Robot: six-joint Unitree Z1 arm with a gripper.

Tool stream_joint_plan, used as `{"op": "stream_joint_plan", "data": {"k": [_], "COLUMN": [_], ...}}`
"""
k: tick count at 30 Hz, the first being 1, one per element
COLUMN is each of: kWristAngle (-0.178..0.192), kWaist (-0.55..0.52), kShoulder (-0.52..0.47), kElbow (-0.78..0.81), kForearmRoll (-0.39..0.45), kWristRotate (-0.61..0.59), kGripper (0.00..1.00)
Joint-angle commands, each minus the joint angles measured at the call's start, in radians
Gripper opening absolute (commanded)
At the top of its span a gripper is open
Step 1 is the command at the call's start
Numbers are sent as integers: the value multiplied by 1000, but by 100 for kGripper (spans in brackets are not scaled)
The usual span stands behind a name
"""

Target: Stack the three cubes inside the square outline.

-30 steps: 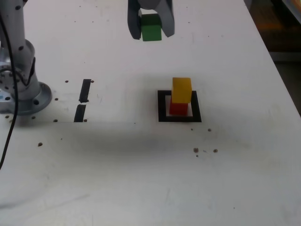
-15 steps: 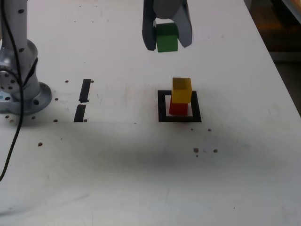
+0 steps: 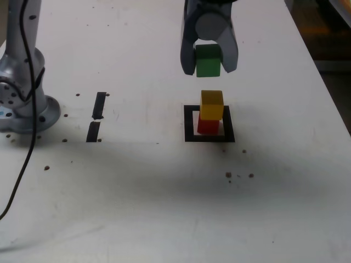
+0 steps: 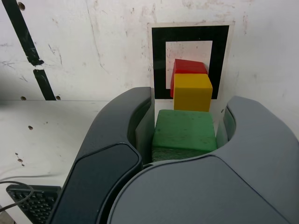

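Bench: we count one flat white bench (image 3: 164,208), its surface scuffed and speckled with dark spots.
Claw: we see one smooth grey plastic claw (image 3: 209,59) with two curved jaws, pinching the green cube in the air just above the stack.
Outline: one black tape-like square outline (image 3: 190,125) with white interior.
Strips: two short black tape strips (image 3: 99,104) at the exterior view's left.
Cubes: three, each solid and matte; the green cube (image 3: 208,60) aloft, the yellow cube (image 3: 211,104) resting on the red cube (image 3: 208,126) inside the outline.
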Motion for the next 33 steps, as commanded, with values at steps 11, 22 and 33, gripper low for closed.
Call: {"op": "stream_joint_plan", "data": {"k": [11,22,33], "kWristAngle": [-34,-49,-54], "kWaist": [-25,-26,-26], "kShoulder": [47,62,65], "kElbow": [-8,48,78], "kForearmRoll": [-45,-85,-104], "kWristRotate": [-20,-23,-24], "kGripper": [19,30,46]}}
